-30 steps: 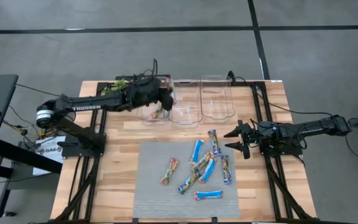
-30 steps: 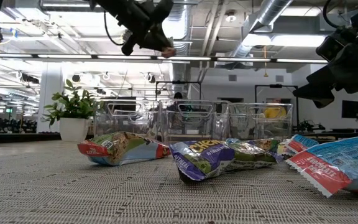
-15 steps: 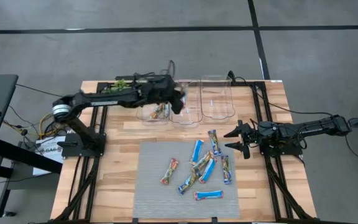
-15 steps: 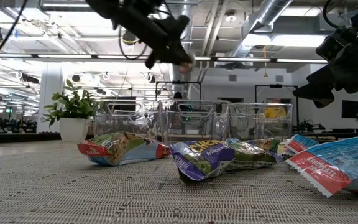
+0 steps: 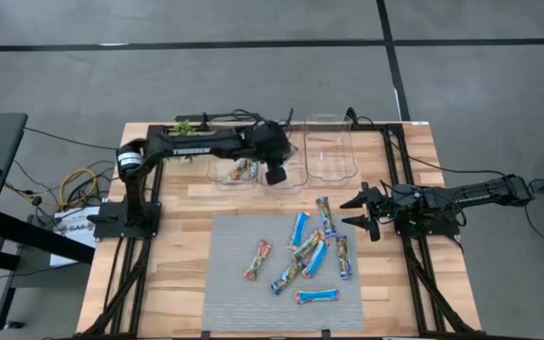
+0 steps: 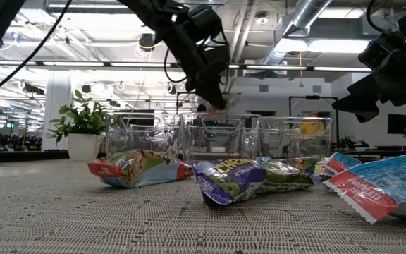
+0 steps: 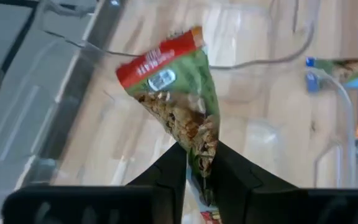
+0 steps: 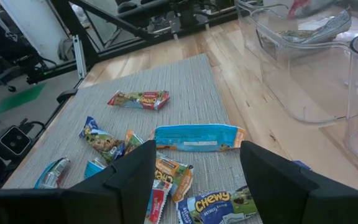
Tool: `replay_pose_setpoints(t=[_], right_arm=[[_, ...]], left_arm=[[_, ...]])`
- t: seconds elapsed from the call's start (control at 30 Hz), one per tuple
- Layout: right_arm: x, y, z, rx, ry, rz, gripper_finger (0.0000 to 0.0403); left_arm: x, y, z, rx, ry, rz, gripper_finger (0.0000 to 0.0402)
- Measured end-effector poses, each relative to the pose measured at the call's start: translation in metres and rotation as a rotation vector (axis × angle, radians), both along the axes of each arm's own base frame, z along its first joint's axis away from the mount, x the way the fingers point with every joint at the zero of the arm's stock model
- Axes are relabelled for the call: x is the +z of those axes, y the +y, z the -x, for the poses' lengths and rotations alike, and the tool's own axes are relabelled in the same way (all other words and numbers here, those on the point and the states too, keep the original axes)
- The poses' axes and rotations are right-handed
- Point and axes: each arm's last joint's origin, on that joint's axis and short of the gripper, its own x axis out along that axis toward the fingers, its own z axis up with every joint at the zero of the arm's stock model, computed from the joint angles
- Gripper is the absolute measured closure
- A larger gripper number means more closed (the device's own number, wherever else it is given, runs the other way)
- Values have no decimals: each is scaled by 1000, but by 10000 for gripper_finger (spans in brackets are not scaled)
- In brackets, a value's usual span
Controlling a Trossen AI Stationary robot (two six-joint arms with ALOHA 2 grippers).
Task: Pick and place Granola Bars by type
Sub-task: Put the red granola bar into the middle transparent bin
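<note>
Two dark fingers (image 7: 173, 168) of the left gripper (image 7: 194, 165) pinch one bar (image 7: 179, 106), a green wrapper with a red end, by its lower tip, so that the bar sticks out past the fingertips. The part of the wrapper between the fingers is hidden. From above, this gripper (image 5: 274, 165) sits over the middle bin (image 5: 291, 179) of three clear bins at the far edge of the table (image 5: 173, 246), and the arm itself covers the held bar there. The left arm reaches across from its base on the left, stretched nearly level along the row of bins. In the low view it comes down from above, gripper (image 6: 213, 95) pointing at the bins.

The left bin (image 5: 234, 173) holds one multicoloured bar (image 5: 244, 169); the right bin (image 5: 331, 156) looks bare, though its clear walls make that hard to judge.

Nine or so bars lie loose on the grey mat (image 5: 239, 283), blue-and-white ones (image 5: 317, 296) mixed with multicoloured ones (image 5: 258, 259); several overlap in the middle, so the exact count is unsure.

The right gripper (image 5: 359, 212) waits just beside the mat's right edge, fingers (image 8: 135, 171) spread wide and holding nothing, its arm lying low along the table's right side.
</note>
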Motion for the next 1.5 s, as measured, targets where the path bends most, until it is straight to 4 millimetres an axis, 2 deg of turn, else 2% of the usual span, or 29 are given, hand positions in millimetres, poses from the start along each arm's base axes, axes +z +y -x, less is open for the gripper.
replay_pose_setpoints(t=[0.2, 0.33, 0.57, 0.87, 0.97, 1.17, 1.3, 1.5], right_arm=[[0, 0, 0, 0, 0, 0, 178], [0, 0, 0, 0, 0, 0, 178], [0, 0, 0, 0, 0, 0, 178], [0, 0, 0, 0, 0, 0, 178], [0, 0, 0, 0, 0, 0, 178], [0, 0, 0, 0, 0, 0, 178], [0, 0, 0, 0, 0, 0, 178], [0, 0, 0, 0, 0, 0, 178]], left_arm=[[-3, -2, -2, -8, 8, -3, 273], [-2, -1, -1, 36, 16, -30, 249], [1, -3, -1, 79, -33, 41, 243], [37, -16, 12, 53, -235, 160, 246], [51, -27, 24, 25, -339, 149, 246], [60, -64, 57, -51, -491, 151, 247], [55, -91, 83, -90, -561, 208, 247], [42, -128, 121, -101, -594, 384, 247]])
